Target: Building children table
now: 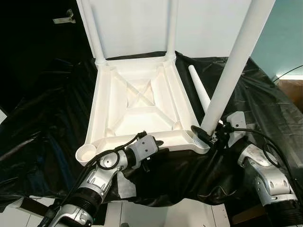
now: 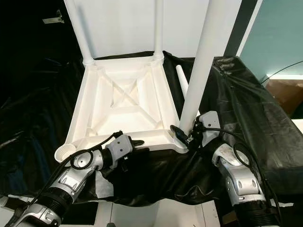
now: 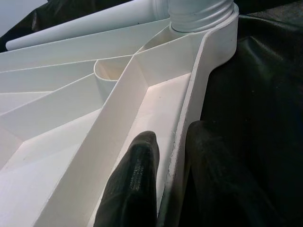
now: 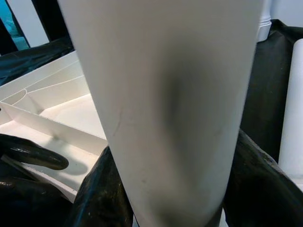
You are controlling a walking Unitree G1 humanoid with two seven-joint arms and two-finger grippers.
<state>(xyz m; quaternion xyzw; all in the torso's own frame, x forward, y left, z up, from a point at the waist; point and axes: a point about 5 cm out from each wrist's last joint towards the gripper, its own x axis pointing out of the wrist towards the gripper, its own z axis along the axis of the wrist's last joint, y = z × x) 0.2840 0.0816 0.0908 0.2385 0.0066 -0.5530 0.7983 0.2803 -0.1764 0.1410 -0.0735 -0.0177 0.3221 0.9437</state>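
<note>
Upturned white tabletop (image 1: 137, 101) lay on the black-sheeted worktop (image 1: 265, 99). Left wrist view resolved the left hand (image 3: 163, 189) clamped across the tabletop's near rim, one finger inside, one outside. Right hand (image 1: 210, 137) gripped the near-right leg (image 1: 232, 66) just above its socket; upper end cut off. Spare leg (image 1: 199, 87) lay beside it.

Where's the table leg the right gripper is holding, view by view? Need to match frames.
Left eye: held leg rises from the tabletop's near right corner to the top edge, right of centre.
Right eye: same leg, just right of centre.
Left wrist: its base in the corner socket.
Right wrist: leg close up between the fingers.
Shared landmark: loose leg lying on the black sheet.
</note>
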